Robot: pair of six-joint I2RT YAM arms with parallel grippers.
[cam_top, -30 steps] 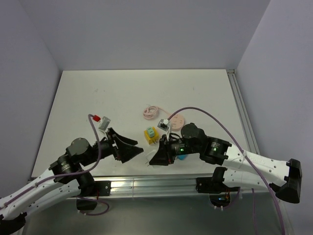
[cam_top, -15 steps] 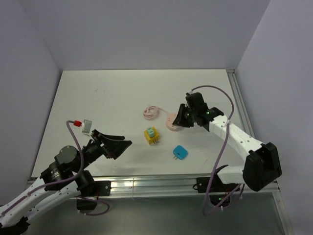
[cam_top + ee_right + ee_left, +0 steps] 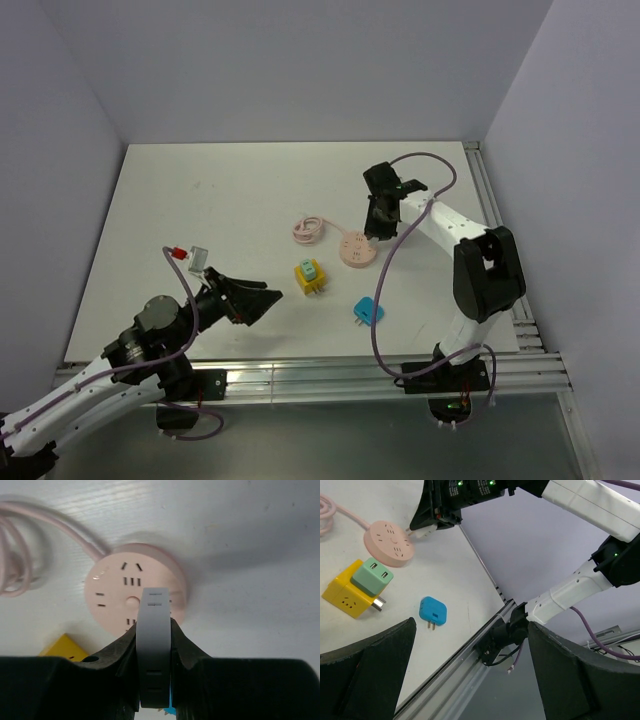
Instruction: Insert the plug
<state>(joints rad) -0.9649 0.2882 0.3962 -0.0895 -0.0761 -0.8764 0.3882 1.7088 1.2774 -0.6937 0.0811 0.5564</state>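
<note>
A grey plug (image 3: pixel 154 611) was pinched by the right end effector (image 3: pixel 154 639) just above the pink socket (image 3: pixel 112 587). Its prongs were hidden; alignment with the slots was probably needed before pressing down.

In the right wrist view the plug (image 3: pixel 154 645), pinched in the right gripper (image 3: pixel 154 627), shows only one narrow face. Its prongs are out of sight, and it covers the lower part of the socket (image 3: pixel 112 587). The dark fingers (image 3: pixel 90 680) mask all but one corner of the yellow cube (image 3: pixel 62 646), low left. The cable (image 3: pixel 30 517) runs off the left edge. From above, the plug is too small to pick out. The left wrist view cuts the fingers (image 3: pixel 365 680) of the left gripper (image 3: pixel 471 622) at the bottom edge, and the right arm (image 3: pixel 590 500) at the top.
</note>
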